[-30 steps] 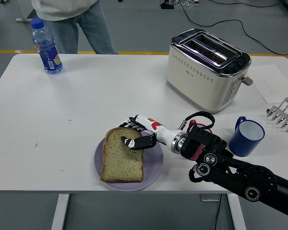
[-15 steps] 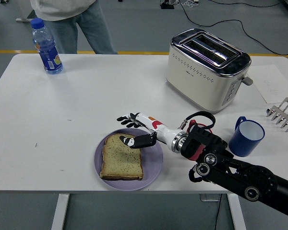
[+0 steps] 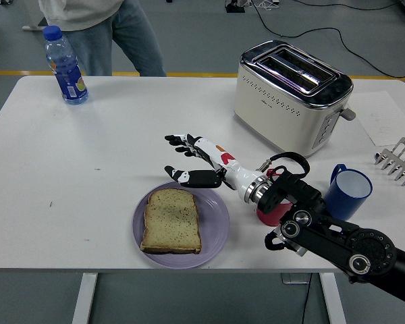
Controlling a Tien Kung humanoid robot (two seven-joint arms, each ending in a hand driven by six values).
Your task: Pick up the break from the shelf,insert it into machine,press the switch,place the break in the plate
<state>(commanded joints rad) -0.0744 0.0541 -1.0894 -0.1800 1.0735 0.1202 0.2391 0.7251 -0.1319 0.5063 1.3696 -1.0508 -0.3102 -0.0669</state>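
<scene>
Lifted robot hand (image 3: 189, 158) now clear of bread (image 3: 171, 220).

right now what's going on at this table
The robot's right hand hovers open just above and behind the purple plate, holding nothing. A slice of bread lies flat on that plate. The cream toaster stands at the far right with both slots empty. A blue mug and a metal rack sit to the right, a blue bottle at the far left, and a person stands behind the table.
</scene>
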